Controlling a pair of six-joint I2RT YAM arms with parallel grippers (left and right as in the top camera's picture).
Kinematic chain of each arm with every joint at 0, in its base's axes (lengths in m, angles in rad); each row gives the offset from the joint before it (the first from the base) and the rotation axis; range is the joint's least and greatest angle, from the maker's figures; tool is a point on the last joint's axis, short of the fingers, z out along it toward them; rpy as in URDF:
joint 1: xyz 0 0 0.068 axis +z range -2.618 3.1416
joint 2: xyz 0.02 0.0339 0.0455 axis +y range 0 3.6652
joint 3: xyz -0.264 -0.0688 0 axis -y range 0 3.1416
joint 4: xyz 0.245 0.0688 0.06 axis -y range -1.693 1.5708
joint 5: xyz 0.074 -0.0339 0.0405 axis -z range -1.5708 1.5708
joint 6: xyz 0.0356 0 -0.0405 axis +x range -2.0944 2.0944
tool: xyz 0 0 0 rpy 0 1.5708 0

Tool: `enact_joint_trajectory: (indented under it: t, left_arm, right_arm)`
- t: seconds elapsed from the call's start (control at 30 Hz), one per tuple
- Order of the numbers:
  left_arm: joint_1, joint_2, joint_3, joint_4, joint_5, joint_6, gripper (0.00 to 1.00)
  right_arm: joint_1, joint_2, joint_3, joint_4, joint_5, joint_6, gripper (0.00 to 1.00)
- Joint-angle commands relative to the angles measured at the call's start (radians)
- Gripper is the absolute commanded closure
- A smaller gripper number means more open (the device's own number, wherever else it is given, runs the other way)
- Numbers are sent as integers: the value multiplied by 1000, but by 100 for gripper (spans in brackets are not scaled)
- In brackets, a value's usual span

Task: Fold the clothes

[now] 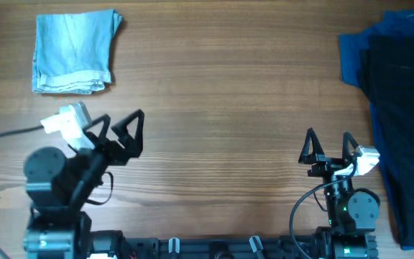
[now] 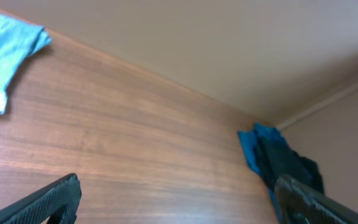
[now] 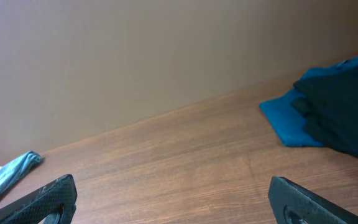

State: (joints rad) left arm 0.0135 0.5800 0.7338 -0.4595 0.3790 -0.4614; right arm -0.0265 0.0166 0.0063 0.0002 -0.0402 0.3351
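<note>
One pair of shorts (image 1: 74, 52) is seen folded at the far left of the table (image 1: 228, 93).
It is laid flat, well apart from the left gripper (image 1: 125, 115) and right gripper (image 1: 328, 134), which are opened wide with nothing held. The folding looks done, so little more is called for. A dark blue cloth (image 1: 352, 61) and black garment (image 1: 405, 122) are piled at the right.

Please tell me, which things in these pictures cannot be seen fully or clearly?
The denim shorts: folded in the overhead view, no button or pocket shows; both wrist views cut them at the left edge.
The black garment: the overhead view's right edge cuts it off; its type is unclear.
The dark blue cloth: mostly covered by the black garment in every view.
</note>
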Motion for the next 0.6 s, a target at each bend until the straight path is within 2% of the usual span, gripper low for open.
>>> enact_joint_trajectory:
  t: [0.0, 0.13, 0.27, 0.57]
  left_arm:
    - [6, -98, -170, 145, -76, 9, 0]
    - [6, -204, -348, 310, -148, 9, 0]
    - [6, -275, -449, 400, -202, 10, 0]
    - [6, -396, -572, 454, -327, 13, 0]
  right_arm:
    - [7, -3, -1, 5, 17, -18, 0]
    - [7, -3, -1, 5, 17, -18, 0]
    - [7, -3, -1, 5, 17, -18, 0]
    - [7, -3, -1, 5, 17, -18, 0]
